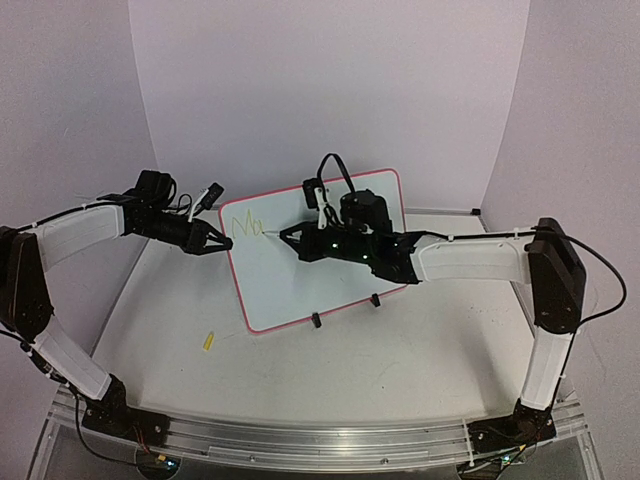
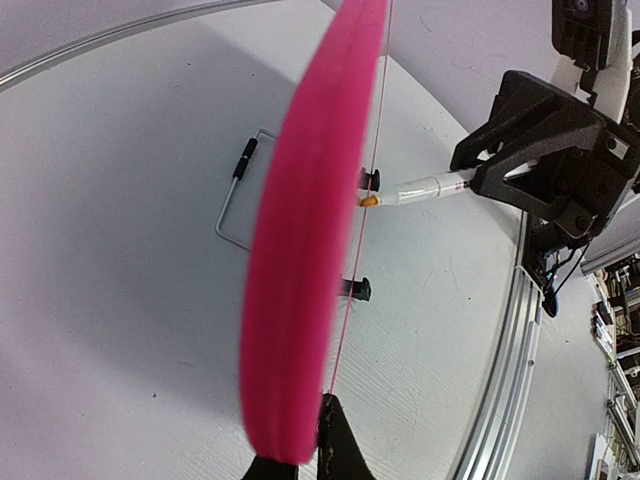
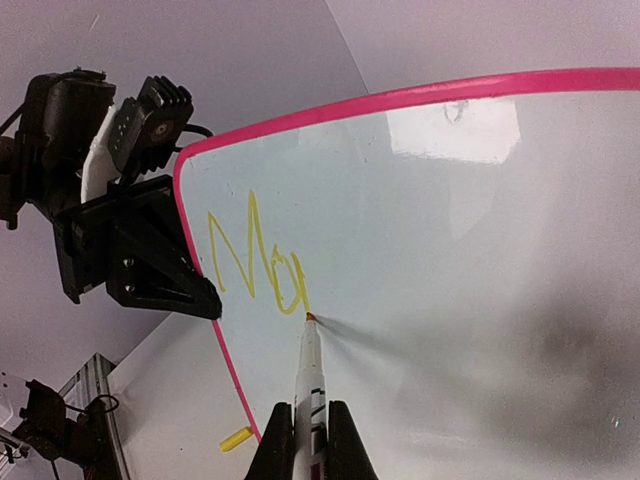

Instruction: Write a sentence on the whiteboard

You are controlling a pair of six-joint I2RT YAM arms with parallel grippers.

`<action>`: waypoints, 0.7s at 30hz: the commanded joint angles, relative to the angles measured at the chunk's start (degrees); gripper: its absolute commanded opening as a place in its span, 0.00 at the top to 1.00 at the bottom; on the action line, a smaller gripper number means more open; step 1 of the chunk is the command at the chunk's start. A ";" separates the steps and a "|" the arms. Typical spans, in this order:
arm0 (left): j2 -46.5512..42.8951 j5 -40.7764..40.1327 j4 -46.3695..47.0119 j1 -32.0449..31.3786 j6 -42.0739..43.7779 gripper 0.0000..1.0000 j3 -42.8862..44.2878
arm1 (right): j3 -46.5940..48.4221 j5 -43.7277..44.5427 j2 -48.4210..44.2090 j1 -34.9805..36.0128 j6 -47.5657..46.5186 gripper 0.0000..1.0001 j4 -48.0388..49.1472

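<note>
- Yellow-green strokes of the sentence (image 3: 250,262) are sitting in the upper left corner of the whiteboard (image 3: 450,250), and only "Mo" is showing there.
- The whiteboard, with its pink rim, is standing tilted back on two black feet (image 1: 316,320) on the table (image 1: 400,370).
- The right gripper (image 3: 310,435) is reaching across the front of the whiteboard. Its fingers are pressing closed on a white marker (image 3: 308,375).
- The marker's tip is touching the whiteboard at the end of the "o".
- The left gripper (image 1: 222,243) is meeting the whiteboard's left edge, level with the writing. Its fingers are pinching tight on the rim.
- A small yellow cap (image 1: 208,341) is lying on the table just left of the whiteboard's lower left corner.
</note>
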 commanded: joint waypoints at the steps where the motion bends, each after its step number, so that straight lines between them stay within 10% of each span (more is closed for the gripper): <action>1: -0.54 -3.30 -0.74 -0.23 0.48 1.00 -0.21 | -0.70 4.16 -1.39 -0.56 0.33 1.00 -0.10; 21: -0.54 -3.38 -0.75 -0.20 0.60 1.00 -0.25 | 1.80 8.20 -0.58 -0.67 0.78 1.00 4.84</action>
